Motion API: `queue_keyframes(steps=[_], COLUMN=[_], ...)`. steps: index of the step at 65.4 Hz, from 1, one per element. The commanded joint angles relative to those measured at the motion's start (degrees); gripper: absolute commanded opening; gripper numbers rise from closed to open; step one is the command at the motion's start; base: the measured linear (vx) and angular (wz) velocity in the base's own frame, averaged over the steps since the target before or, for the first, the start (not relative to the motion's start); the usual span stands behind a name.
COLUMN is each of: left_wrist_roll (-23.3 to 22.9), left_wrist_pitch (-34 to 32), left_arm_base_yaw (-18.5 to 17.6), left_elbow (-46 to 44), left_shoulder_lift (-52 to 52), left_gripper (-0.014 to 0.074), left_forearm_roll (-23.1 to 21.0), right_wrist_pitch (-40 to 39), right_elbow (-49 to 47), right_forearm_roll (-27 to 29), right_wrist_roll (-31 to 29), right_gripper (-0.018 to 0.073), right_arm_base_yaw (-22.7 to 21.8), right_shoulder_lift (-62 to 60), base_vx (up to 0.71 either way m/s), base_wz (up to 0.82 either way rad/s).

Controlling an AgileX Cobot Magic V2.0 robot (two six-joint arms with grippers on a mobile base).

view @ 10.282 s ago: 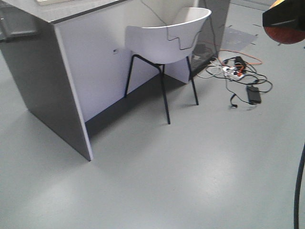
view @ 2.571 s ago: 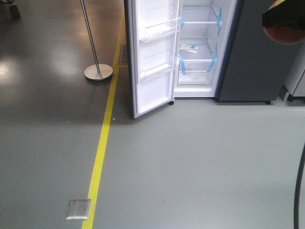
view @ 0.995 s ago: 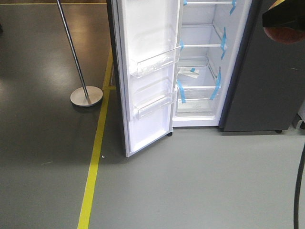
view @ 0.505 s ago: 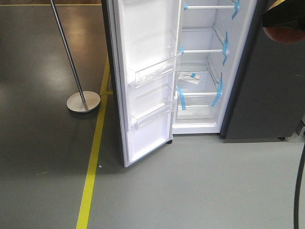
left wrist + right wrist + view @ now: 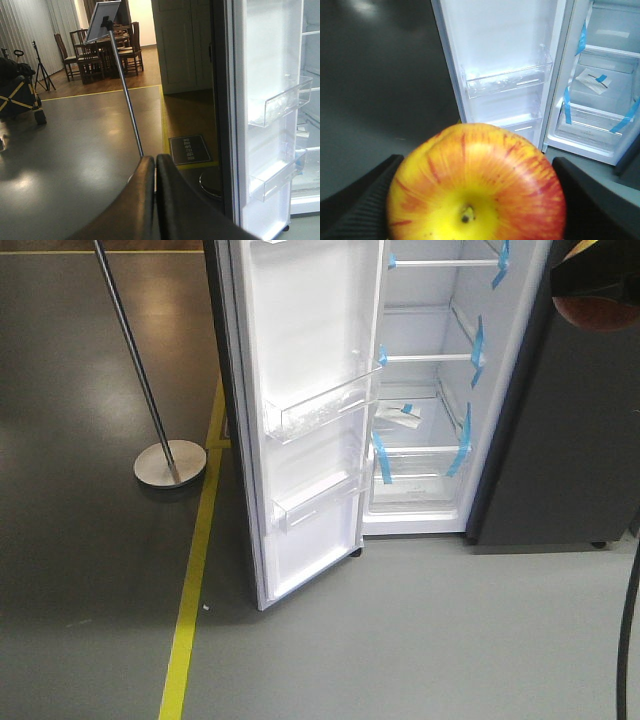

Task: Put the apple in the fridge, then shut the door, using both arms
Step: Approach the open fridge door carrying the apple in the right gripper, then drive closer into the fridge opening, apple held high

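Exterior front-facing view has the fridge [image 5: 425,380] standing ahead, its door [image 5: 305,360] swung wide so the white interior can be reached. Right pincer [image 5: 477,215] is clamped either side of the apple [image 5: 477,175], likely so it cannot roll free; it is not yet inside. Left pincer [image 5: 155,167] is pressed together, empty, probably saved for the door.

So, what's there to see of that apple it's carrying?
The apple is round and glossy, yellow around a small dark pit that faces the right wrist camera, and streaked red-orange towards its sides; no bruises show. It is clamped in the right tool, with dark ribbed fingers pressing on its left and right. It hangs in the air before the open fridge, not yet inside.
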Motion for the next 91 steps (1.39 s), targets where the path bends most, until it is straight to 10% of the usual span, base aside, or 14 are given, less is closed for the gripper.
queue_keyframes(steps=[1,91], left_wrist_roll=[-0.13,-0.13], left_wrist_pitch=[-3.52,-3.52], left_arm_base_yaw=[-0.33,-0.33], left_elbow=[-1.05,-1.05], left_shoulder_lift=[-0.86,-0.86], left_gripper=[-0.0007,-0.0007], left_forearm_roll=[-0.34,-0.34], right_wrist_pitch=[-3.41,-3.41], right_elbow=[-1.77,-1.77], right_forearm_roll=[2.49,2.49], right_wrist_roll=[-0.3,-0.3], right_gripper=[0.0123,0.0123], right_arm_base_yaw=[-0.18,-0.18], right_shoulder_lift=[-1.82,-1.82], base_vx=[0.11,0.09], base_wz=[0.0,0.02])
